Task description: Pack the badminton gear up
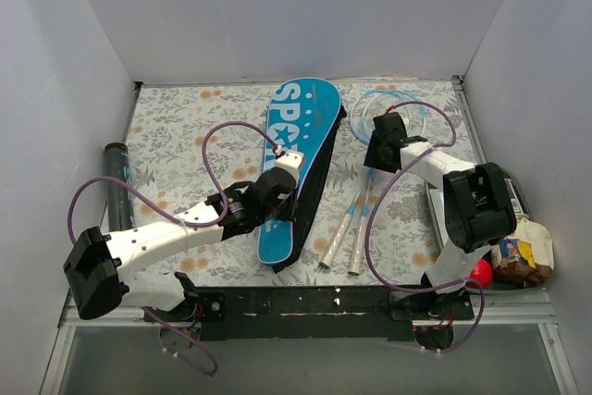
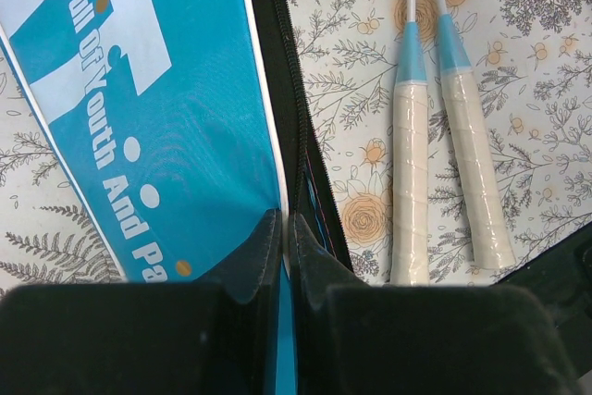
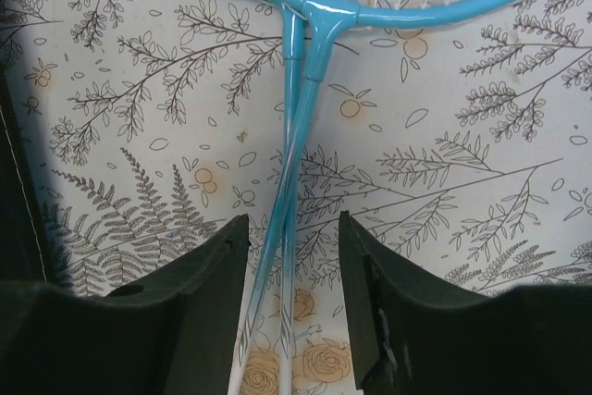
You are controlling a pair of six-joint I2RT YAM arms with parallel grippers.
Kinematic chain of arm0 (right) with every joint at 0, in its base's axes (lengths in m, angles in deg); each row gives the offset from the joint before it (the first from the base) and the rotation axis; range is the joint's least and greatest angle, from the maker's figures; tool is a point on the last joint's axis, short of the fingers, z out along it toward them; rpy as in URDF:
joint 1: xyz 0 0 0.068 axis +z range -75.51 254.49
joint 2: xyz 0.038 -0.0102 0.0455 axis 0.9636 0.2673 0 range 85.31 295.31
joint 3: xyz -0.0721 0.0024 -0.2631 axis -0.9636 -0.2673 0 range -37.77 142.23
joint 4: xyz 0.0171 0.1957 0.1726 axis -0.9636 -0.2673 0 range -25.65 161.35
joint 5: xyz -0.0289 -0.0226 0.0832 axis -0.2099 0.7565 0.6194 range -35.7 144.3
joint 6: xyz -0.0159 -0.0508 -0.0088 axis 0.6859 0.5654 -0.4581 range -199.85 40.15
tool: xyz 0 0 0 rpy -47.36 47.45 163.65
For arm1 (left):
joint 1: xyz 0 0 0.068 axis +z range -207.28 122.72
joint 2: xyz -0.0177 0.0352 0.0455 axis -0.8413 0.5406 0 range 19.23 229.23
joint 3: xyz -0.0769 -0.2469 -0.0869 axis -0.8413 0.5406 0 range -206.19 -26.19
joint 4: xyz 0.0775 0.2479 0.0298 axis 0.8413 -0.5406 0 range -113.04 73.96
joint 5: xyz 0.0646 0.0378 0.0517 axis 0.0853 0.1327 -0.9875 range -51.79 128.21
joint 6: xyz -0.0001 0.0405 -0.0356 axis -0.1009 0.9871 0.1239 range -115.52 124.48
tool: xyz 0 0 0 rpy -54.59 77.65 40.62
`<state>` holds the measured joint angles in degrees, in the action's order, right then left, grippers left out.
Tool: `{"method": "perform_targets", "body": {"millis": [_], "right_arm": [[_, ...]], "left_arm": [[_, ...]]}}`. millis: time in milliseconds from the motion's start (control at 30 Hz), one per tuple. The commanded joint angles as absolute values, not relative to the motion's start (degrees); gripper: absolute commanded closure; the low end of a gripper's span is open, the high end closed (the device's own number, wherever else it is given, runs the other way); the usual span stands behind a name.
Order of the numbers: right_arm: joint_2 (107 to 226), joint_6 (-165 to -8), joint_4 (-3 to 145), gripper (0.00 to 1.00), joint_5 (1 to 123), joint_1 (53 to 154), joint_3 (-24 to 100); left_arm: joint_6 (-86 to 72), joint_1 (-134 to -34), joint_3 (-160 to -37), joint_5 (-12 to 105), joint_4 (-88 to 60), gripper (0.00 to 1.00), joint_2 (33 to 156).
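Two arms reach out over the flowered table [image 1: 176, 127]. From its base at the near left corner, the left arm stretches low and diagonally to the blue cover [image 1: 301, 122], its wrist hanging over the cover's narrow half. The left gripper [image 1: 291, 166] points down at the cover's right edge. In the left wrist view the left gripper [image 2: 285, 224] has its fingers [image 2: 254, 256] drawn almost together, pinching the blue cover [image 2: 157, 117] along its white-piped edge beside the black zipper strip. Just to the right of that hand, the white handles of both rackets [image 2: 444, 182] lie side by side on the table, apart from the cover. The right arm rises from its base at the near right, folds at a raised elbow and leans forward and to its left, with the right gripper [image 1: 379, 141] above the shafts of the rackets [image 1: 356, 215]. In the right wrist view the right gripper [image 3: 291, 275] stands spread, its fingers [image 3: 388, 293] on either side of the two crossed blue shafts and touching neither. The hoops of the rackets [image 3: 305, 16] lie just ahead of the fingertips. A black tube [image 1: 118, 187] lies by the left wall, well to the left of the left hand. A red ball [image 1: 481, 272] and food packets [image 1: 523, 256] sit behind the right hand, by that arm's base.
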<state>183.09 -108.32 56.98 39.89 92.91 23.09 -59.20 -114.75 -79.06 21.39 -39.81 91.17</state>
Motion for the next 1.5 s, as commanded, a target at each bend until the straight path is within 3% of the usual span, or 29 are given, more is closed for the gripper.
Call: {"method": "perform_targets", "body": {"millis": [0, 200, 733, 967, 1167, 1467], "right_arm": [[184.88, -108.15, 59.22, 0.51, 39.45, 92.51, 26.74], [186.73, -107.89, 59.05, 0.63, 39.98, 92.51, 27.97], [189.46, -108.33, 58.78, 0.64, 39.45, 92.51, 28.68], [190.16, -108.24, 58.17, 0.78, 39.45, 92.42, 29.90], [189.99, -108.24, 57.55, 0.99, 39.45, 92.42, 30.70], [185.51, -108.15, 55.62, 0.99, 39.36, 92.42, 31.14]], "left_arm": [[-57.66, -113.97, -78.05, 22.04, -37.22, 1.00, 89.36], [-57.40, -113.17, -77.70, 22.92, -36.78, 1.00, 89.28], [-56.96, -112.12, -76.47, 23.88, -36.78, 1.00, 87.52], [-56.70, -111.77, -75.85, 24.15, -36.70, 1.00, 87.17], [-56.52, -111.59, -75.85, 24.32, -36.61, 1.00, 87.17], [-56.43, -111.50, -76.29, 24.76, -36.69, 1.00, 87.17]]}}
